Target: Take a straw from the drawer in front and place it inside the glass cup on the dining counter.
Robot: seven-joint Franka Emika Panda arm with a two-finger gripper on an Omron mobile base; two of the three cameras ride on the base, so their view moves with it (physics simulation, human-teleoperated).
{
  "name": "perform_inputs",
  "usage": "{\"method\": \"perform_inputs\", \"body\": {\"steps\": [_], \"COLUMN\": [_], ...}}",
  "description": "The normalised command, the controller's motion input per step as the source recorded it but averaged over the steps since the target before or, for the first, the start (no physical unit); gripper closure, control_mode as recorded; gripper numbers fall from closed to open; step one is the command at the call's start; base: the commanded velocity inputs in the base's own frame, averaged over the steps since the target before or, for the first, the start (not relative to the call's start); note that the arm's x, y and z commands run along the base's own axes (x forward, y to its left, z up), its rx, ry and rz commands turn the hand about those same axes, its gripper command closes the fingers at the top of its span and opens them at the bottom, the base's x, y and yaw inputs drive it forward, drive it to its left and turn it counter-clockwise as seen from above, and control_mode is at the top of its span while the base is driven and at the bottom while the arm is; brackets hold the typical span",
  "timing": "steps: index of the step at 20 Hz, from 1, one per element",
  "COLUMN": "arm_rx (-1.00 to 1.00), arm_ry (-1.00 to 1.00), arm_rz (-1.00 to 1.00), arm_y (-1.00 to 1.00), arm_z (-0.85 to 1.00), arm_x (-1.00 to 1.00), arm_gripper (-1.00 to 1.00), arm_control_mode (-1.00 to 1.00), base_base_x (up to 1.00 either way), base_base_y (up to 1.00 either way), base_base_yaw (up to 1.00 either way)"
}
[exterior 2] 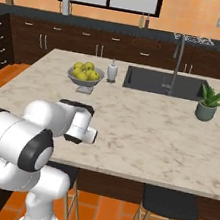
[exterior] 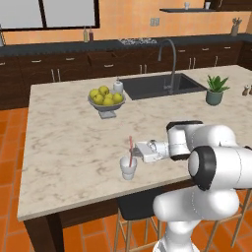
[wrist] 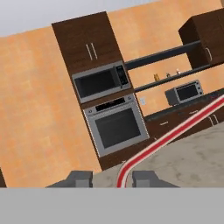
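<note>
The glass cup (exterior: 129,168) stands on the dining counter (exterior: 64,142) near its front edge. The pink-red straw (exterior: 130,150) stands upright in the cup, its top sticking out above the rim. My gripper (exterior: 137,150) reaches in from the right at the height of the straw's upper part. In the hand view the straw (wrist: 170,133) runs between the two fingertips (wrist: 146,178), close to one and clear of the other, so the gripper (wrist: 112,179) is open. In the far cabinet row one dark drawer (exterior: 104,63) seems to stand out a little.
A grey bowl of yellow-green fruit (exterior: 106,98) and a white dispenser (exterior: 118,86) sit behind the cup. The sink (exterior: 162,84) with its tall tap and a potted plant (exterior: 215,90) lie to the right. Stools (exterior: 138,209) stand under the counter's front edge.
</note>
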Motion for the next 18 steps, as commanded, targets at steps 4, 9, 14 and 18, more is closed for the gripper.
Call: {"method": "perform_inputs", "body": {"steps": [4,9,14,18], "arm_rx": [0.0,-0.1,-0.18,-0.25], "arm_ry": [0.0,0.01,0.11,0.17], "arm_rz": [0.0,0.0,-0.04,-0.1], "arm_y": [0.0,0.0,0.0,0.0], "arm_z": [0.03,0.12,0.22,0.07], "arm_x": [-0.06,-0.12,-0.02,0.0], "arm_gripper": [-1.0,-1.0,-1.0,-1.0], "arm_control_mode": [-1.0,-1.0,-1.0,-1.0], "base_base_x": [0.0,0.0,0.0,0.0], "base_base_y": [0.0,0.0,0.0,0.0], "base_base_yaw": [0.0,0.0,0.0,0.0]}}
